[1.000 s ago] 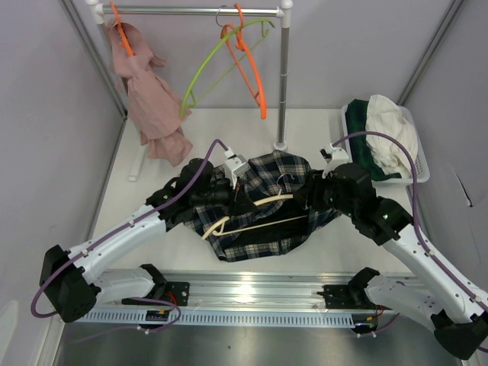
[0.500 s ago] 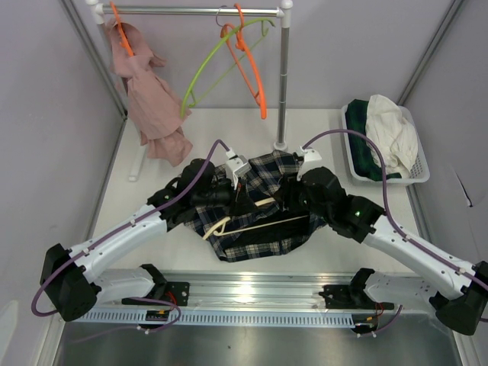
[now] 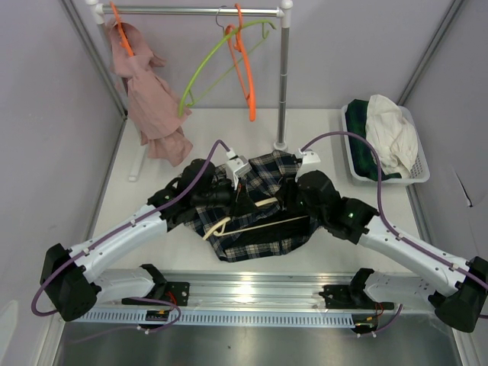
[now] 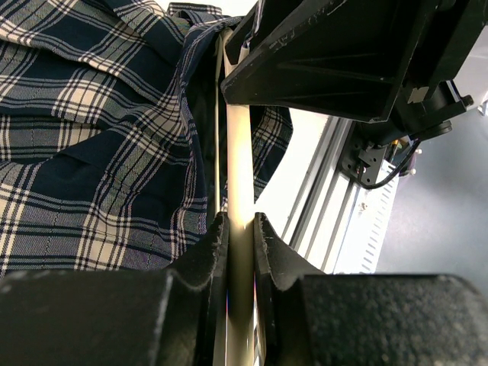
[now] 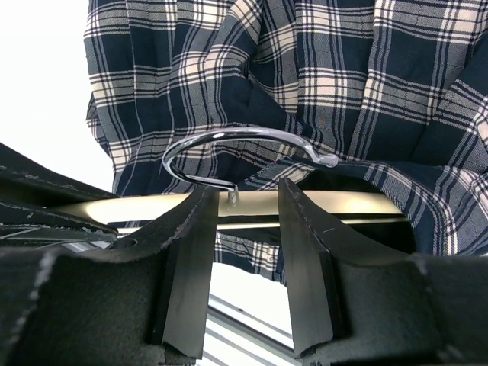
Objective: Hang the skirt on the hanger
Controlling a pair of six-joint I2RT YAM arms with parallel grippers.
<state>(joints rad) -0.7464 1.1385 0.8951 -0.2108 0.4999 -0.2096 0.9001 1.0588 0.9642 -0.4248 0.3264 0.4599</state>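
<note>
The navy and cream plaid skirt (image 3: 263, 229) lies crumpled mid-table, and shows in both wrist views (image 4: 91, 152) (image 5: 305, 69). A cream hanger (image 3: 221, 225) with a metal hook (image 5: 229, 149) lies on it, its right part under cloth. My left gripper (image 3: 241, 200) is shut on the hanger's cream bar (image 4: 239, 160); its fingers (image 4: 212, 244) press both sides. My right gripper (image 3: 293, 200) is open, its jaws astride the hanger's bar (image 5: 351, 204) just at the foot of the hook, not touching it.
A clothes rail (image 3: 198, 11) at the back holds a pink garment (image 3: 149, 99), a green hanger (image 3: 221, 57) and an orange hanger (image 3: 245, 72); its post (image 3: 284, 76) stands behind the skirt. A white basket (image 3: 412, 171) of clothes stands at right. A metal track (image 3: 252, 293) runs along the near edge.
My right arm has swung left from the skirt's right edge to the hanger's hook. The orange hanger on the rail has swung a little. The left gripper keeps its hold.
</note>
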